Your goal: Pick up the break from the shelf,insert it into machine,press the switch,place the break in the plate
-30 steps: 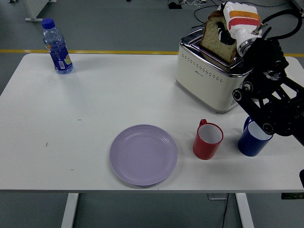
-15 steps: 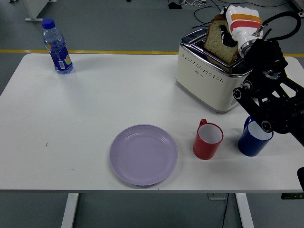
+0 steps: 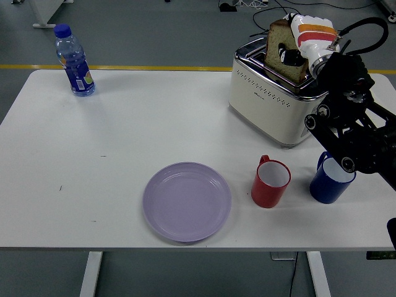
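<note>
Over the last second I see my right hand (image 3: 303,38), in its white glove with an orange band, bring the brown-crusted slice of bread (image 3: 281,49) more upright and lower into the slot of the cream, chrome-topped toaster (image 3: 266,102). The fingers are closed on the slice, which is partly inside the slot and not yet released. I judge insertion nearly done, with the switch press to follow. The round lilac plate (image 3: 187,201) sits empty near the front edge of the white table (image 3: 124,136). The red mug (image 3: 271,181) looks empty; the blue mug (image 3: 327,184) is half hidden by my arm. The clear, blue-capped water bottle (image 3: 74,60) stands far left.
</note>
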Controlling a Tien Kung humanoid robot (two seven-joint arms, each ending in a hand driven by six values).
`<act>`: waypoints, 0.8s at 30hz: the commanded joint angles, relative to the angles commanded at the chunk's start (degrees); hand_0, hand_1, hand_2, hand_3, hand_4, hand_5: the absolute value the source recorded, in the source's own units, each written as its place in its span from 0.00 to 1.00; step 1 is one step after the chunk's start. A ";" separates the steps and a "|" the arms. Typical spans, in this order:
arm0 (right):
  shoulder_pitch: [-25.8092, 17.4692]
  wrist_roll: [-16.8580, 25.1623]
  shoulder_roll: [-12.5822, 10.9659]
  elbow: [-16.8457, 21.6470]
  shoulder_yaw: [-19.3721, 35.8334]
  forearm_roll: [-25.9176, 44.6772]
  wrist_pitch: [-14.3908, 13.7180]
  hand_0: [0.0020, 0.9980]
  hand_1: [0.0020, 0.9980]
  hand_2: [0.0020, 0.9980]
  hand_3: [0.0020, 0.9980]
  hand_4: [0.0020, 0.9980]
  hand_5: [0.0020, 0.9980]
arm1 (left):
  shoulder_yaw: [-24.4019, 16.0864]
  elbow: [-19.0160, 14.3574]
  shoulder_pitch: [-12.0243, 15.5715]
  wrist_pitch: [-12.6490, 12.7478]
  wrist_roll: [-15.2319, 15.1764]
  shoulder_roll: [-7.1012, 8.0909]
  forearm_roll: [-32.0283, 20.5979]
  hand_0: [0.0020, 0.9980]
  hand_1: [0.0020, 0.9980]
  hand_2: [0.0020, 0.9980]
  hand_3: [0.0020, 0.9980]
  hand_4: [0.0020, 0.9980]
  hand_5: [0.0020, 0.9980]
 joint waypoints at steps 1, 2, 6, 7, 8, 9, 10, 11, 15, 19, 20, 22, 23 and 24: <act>-0.02 0.03 -0.01 -0.03 0.14 0.11 -0.18 0.92 0.85 0.97 1.00 0.75 0.18 | 0.06 0.00 0.00 0.02 -0.02 0.00 -0.07 0.66 0.60 0.60 0.60 0.33 0.94; -0.04 0.05 -0.01 -0.04 0.22 0.16 -0.28 0.92 0.85 0.97 1.00 0.75 0.18 | 0.08 0.00 -0.01 0.03 -0.04 -0.01 -0.11 0.66 0.60 0.60 0.60 0.33 0.94; -0.23 -0.16 -0.20 0.19 0.63 0.10 -0.61 0.95 0.89 1.00 1.00 0.77 0.20 | 0.40 0.00 -0.02 0.12 -0.16 0.01 -0.52 0.65 0.60 0.60 0.60 0.33 0.93; -0.27 -0.11 -0.26 0.25 0.71 0.13 -0.81 0.95 0.89 1.00 1.00 0.77 0.20 | 0.45 0.00 -0.02 0.14 -0.18 0.01 -0.60 0.65 0.60 0.60 0.60 0.33 0.93; -0.29 -0.10 -0.28 0.27 0.73 0.14 -0.88 0.95 0.89 1.00 1.00 0.77 0.20 | 0.47 0.00 -0.02 0.14 -0.19 0.01 -0.63 0.65 0.60 0.60 0.60 0.33 0.93; -0.32 -0.10 -0.35 0.37 0.85 0.16 -0.98 0.95 0.89 1.00 1.00 0.77 0.20 | 0.48 0.00 -0.02 0.15 -0.20 0.01 -0.67 0.65 0.60 0.60 0.60 0.33 0.93; -0.36 -0.10 -0.42 0.47 0.97 0.17 -1.07 0.95 0.89 1.00 1.00 0.78 0.20 | 0.49 0.00 -0.02 0.16 -0.22 0.01 -0.71 0.65 0.60 0.60 0.60 0.33 0.94; -0.41 -0.14 -0.55 0.68 1.13 0.10 -1.16 0.95 0.89 1.00 1.00 0.78 0.20 | 0.49 0.00 0.00 0.16 -0.23 0.02 -0.70 0.65 0.60 0.60 0.60 0.33 0.94; -0.65 -0.32 -1.35 1.77 1.61 0.24 -1.33 0.95 0.89 1.00 1.00 0.78 0.20 | 0.44 0.00 0.03 0.12 -0.23 0.01 -0.60 0.65 0.60 0.60 0.60 0.33 0.94; -1.39 -0.37 -2.61 3.38 2.51 1.16 -2.17 0.95 0.89 1.00 1.00 0.78 0.20 | 0.39 0.00 0.02 0.09 -0.21 0.01 -0.56 0.65 0.60 0.60 0.60 0.33 0.94; -2.02 -0.33 -3.47 4.42 3.09 2.18 -3.21 0.95 0.89 1.00 1.00 0.78 0.20 | 0.35 0.00 0.01 0.09 -0.21 0.00 -0.57 0.65 0.60 0.60 0.60 0.33 0.94; -3.30 -0.42 -5.23 6.66 4.05 5.21 -5.75 0.82 0.77 0.90 0.99 0.76 0.25 | 0.43 0.00 0.01 0.15 -0.25 0.01 -0.84 0.65 0.60 0.60 0.60 0.33 0.94; -4.18 -0.27 -6.26 7.93 4.62 7.09 -7.32 0.82 0.77 0.90 0.99 0.76 0.25 | 0.40 0.00 0.03 0.18 -0.27 0.02 -0.95 0.65 0.60 0.60 0.60 0.33 0.94; -4.79 -0.21 -6.99 8.93 5.04 9.17 -8.67 0.82 0.77 0.90 0.99 0.76 0.25 | 0.40 0.00 0.05 0.20 -0.29 0.02 -1.01 0.65 0.60 0.60 0.60 0.33 0.94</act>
